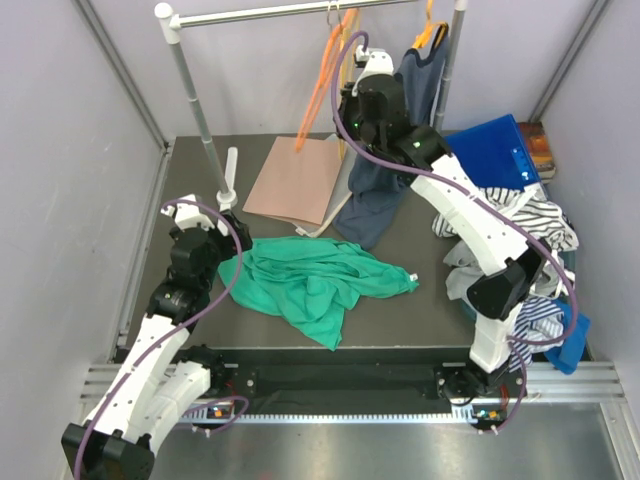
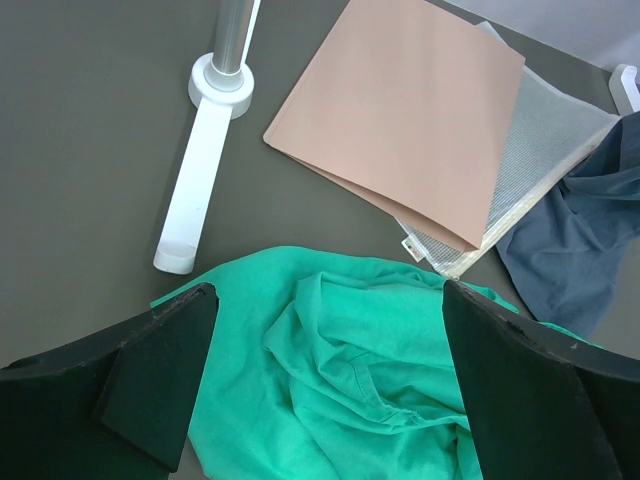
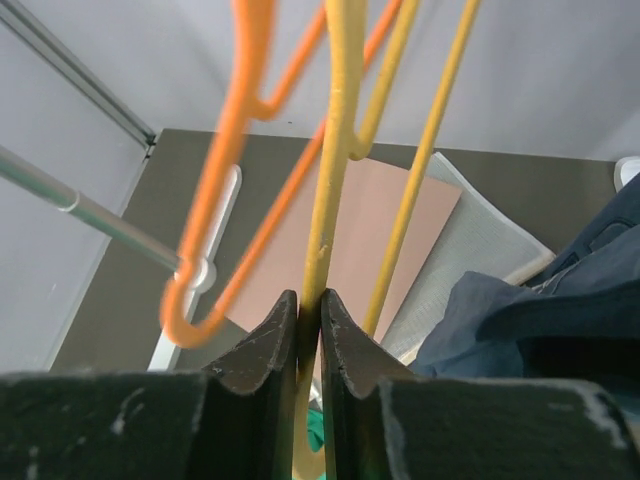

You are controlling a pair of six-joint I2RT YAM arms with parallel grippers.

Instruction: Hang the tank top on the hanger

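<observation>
Right jaws grip the hanger (image 3: 323,230) at twelve o'clock, an orange hanger (image 3: 232,150) alongside; left jaws open over the tank top (image 1: 310,280), navy top (image 1: 375,205) at one o'clock.

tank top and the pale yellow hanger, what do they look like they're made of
Tank top: looks like soft knit fabric, possibly cotton jersey, matte teal; it lies in loose folds and creases.
Hanger: seems to be moulded plastic, pale yellow, smooth with a slight sheen, in thin rounded bars.
</observation>
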